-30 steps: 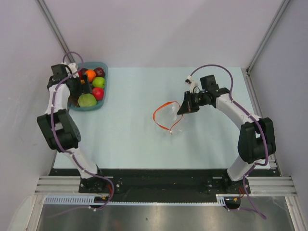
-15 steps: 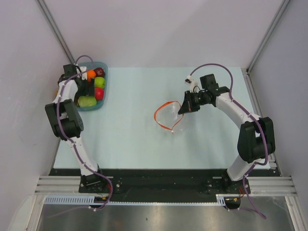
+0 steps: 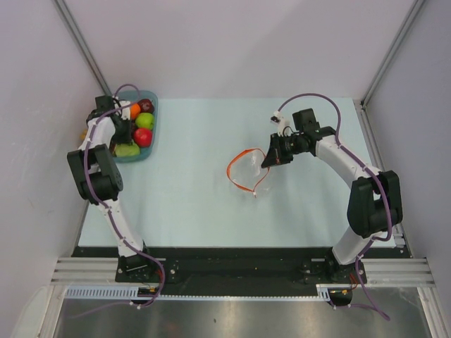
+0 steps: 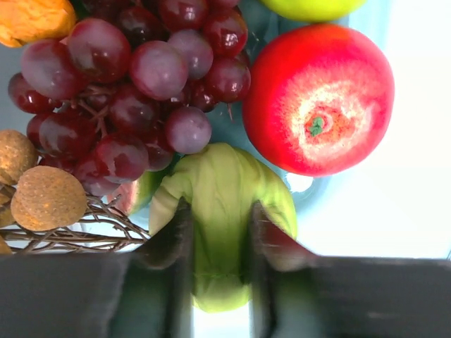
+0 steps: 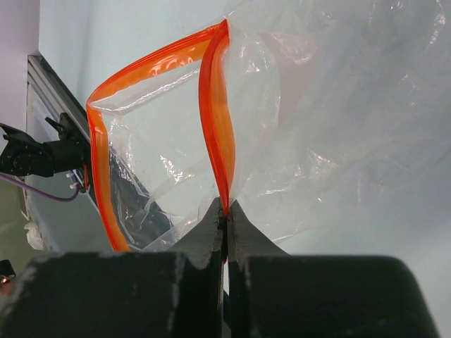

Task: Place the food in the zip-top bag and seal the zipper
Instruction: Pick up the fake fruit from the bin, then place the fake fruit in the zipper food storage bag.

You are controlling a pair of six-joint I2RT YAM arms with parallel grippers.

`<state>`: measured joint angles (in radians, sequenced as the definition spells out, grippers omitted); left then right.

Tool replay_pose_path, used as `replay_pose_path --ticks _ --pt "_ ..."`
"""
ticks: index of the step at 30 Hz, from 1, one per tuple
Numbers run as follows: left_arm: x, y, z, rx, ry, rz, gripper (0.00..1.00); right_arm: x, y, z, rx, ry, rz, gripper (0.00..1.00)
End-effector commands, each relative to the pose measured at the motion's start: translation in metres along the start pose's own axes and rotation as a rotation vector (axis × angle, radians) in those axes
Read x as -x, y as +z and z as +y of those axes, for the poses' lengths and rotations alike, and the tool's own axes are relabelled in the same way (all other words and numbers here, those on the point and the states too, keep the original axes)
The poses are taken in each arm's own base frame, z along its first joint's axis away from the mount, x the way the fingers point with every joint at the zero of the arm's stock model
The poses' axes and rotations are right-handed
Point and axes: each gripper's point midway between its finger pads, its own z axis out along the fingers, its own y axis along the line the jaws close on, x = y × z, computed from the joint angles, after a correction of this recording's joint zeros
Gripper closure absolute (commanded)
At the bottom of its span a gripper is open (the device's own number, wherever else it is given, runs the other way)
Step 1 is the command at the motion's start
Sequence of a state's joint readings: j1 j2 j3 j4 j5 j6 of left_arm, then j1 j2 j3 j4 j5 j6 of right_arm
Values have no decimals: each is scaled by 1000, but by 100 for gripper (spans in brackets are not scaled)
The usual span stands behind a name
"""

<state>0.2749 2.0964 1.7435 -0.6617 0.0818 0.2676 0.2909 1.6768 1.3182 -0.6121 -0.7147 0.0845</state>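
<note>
No food is seen inside the zip-top bag, so the task is judged to be at its very start: every fruit is yet to be moved, and the sealing is left for last. The bag lies out on the table, well apart from the left gripper, and its mouth is held agape. The right gripper is closed tight on the zipper, with one red-orange strip pinched between the fingertips and the other bowed away to their left. Only clear film is seen beyond them. All the food is gathered in the teal tray. There the left gripper is set partly closed astride a pale green, cabbage-like thing, with a finger laid against each flank — whether a firm hold has been taken cannot be told. Just beyond its fingertips a dark purple grape bunch is piled, and a red apple lies just beside the green thing, to the right of the fingers. Farther out, a green apple and an orange are cut off by the edge of the view. Brown balls on a wiry twig lie to the left of the fingers.
</note>
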Motion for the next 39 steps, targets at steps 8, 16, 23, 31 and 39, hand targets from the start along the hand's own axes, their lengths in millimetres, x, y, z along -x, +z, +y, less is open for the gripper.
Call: replay_pose_path --ticks 8,16,23,31,39 --pt "52 -89 -16 -58 -69 -193 97 21 -14 18 78 -45 -58 100" --pt "77 -156 -72 -227 -41 -328 100 31 -27 48 249 -13 -81 100" --pt "92 -291 -217 -709 231 -647 100 37 -42 89 434 16 -74 100" --pt "21 -410 -354 -1240 556 -806 100 33 -38 100 498 -12 -50 100" --pt "-45 -374 -415 -1320 762 -716 100 28 -31 101 516 -26 -28 100"
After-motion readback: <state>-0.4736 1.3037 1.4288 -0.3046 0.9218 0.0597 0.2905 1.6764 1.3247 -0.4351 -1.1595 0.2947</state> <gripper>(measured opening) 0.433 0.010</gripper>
